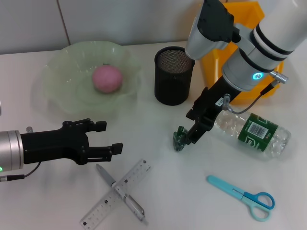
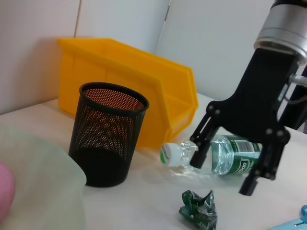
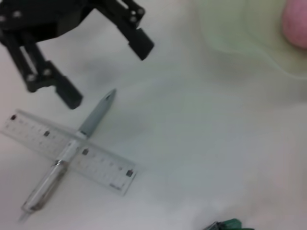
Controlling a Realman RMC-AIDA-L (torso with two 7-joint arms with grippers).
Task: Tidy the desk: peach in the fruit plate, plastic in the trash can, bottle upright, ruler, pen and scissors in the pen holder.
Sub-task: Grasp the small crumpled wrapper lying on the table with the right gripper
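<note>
The pink peach (image 1: 106, 79) lies in the green fruit plate (image 1: 57, 84). A crumpled green plastic (image 1: 179, 139) sits on the table, and my right gripper (image 1: 192, 135) hangs open just above and beside it, holding nothing. The left wrist view shows that gripper (image 2: 220, 172) with spread fingers over the plastic (image 2: 199, 211). The bottle (image 1: 252, 132) lies on its side behind it. My left gripper (image 1: 109, 137) is open at the front left, just above the crossed ruler (image 1: 139, 173) and pen (image 1: 106, 176). The scissors (image 1: 244, 195) lie at the front right. The black mesh pen holder (image 1: 173, 75) stands upright.
A yellow bin (image 1: 240, 52) stands at the back right, behind my right arm and next to the pen holder. The right wrist view shows the left gripper (image 3: 105, 72) near the pen (image 3: 96, 117) and ruler (image 3: 103, 167).
</note>
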